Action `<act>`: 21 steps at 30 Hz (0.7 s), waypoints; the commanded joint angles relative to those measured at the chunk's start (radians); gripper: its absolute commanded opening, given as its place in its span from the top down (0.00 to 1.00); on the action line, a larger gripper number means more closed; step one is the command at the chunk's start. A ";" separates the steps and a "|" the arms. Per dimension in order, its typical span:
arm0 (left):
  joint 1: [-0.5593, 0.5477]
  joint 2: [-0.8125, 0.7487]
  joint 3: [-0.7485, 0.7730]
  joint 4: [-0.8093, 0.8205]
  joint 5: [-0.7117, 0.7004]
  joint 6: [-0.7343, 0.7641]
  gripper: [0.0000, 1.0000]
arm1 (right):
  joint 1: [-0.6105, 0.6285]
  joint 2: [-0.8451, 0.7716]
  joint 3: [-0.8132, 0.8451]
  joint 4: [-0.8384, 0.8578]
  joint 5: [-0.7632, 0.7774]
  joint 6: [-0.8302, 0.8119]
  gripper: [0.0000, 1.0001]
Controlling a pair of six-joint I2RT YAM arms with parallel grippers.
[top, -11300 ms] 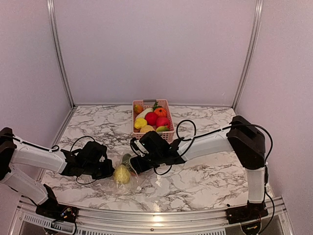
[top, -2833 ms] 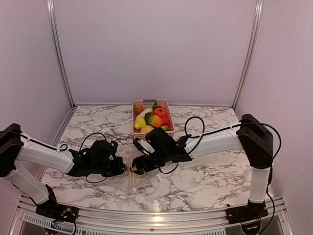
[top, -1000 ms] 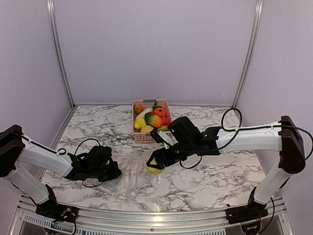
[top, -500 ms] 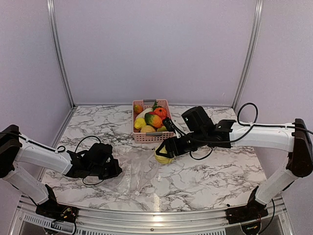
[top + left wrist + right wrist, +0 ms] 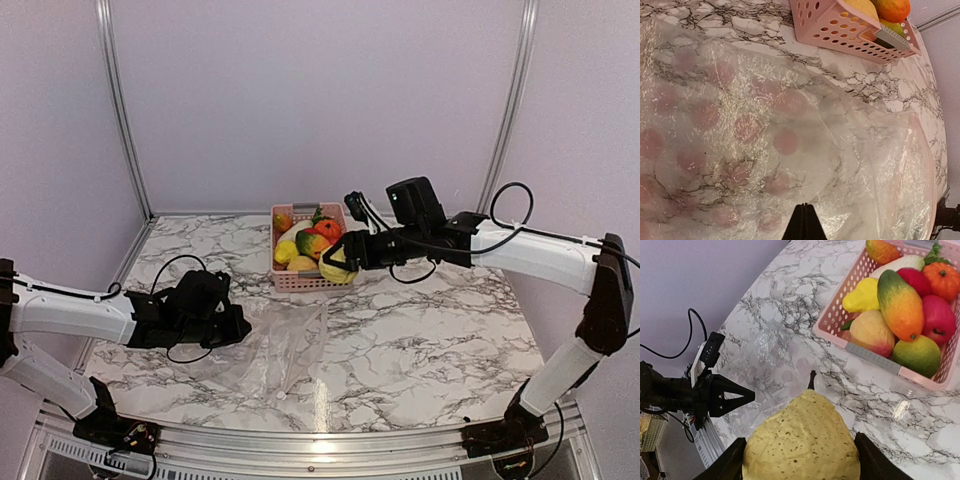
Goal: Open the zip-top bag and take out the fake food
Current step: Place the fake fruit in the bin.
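The zip-top bag [image 5: 285,345] lies flat and see-through on the marble, with nothing showing inside it; it also fills the left wrist view [image 5: 815,125]. My left gripper [image 5: 232,326] is shut at the bag's left edge, its fingertips [image 5: 805,220] pressed together above the film. A speckled yellow pear [image 5: 801,440] sits between the fingers of my right gripper [image 5: 340,262], which hangs at the front edge of the pink basket [image 5: 312,281]. The rest of the fake food [image 5: 902,305] fills that basket: red, orange, yellow and green pieces.
The pink basket [image 5: 875,360] stands at the back middle of the table, its slotted wall [image 5: 840,30] just beyond the bag. A black cable loops beside the left arm [image 5: 165,275]. Metal frame posts and walls close in the table on three sides.
My right gripper has carried the yellow pear up and back from beside the bag to the basket's front edge. The left gripper stays shut and has risen a little above the bag's edge.
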 commanded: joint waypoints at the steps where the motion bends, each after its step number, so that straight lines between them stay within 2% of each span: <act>1: 0.014 -0.051 0.079 -0.093 -0.027 0.061 1.00 | -0.080 0.094 0.156 0.086 -0.003 -0.024 0.48; 5: 0.024 -0.096 0.131 -0.160 -0.037 0.099 1.00 | -0.144 0.195 0.251 0.173 0.012 -0.012 0.48; 12: 0.032 -0.193 0.198 -0.239 -0.067 0.134 1.00 | -0.220 0.423 0.478 0.225 0.052 -0.028 0.48; 21: 0.034 -0.316 0.222 -0.312 -0.113 0.141 0.96 | -0.259 0.702 0.734 0.268 0.058 -0.015 0.48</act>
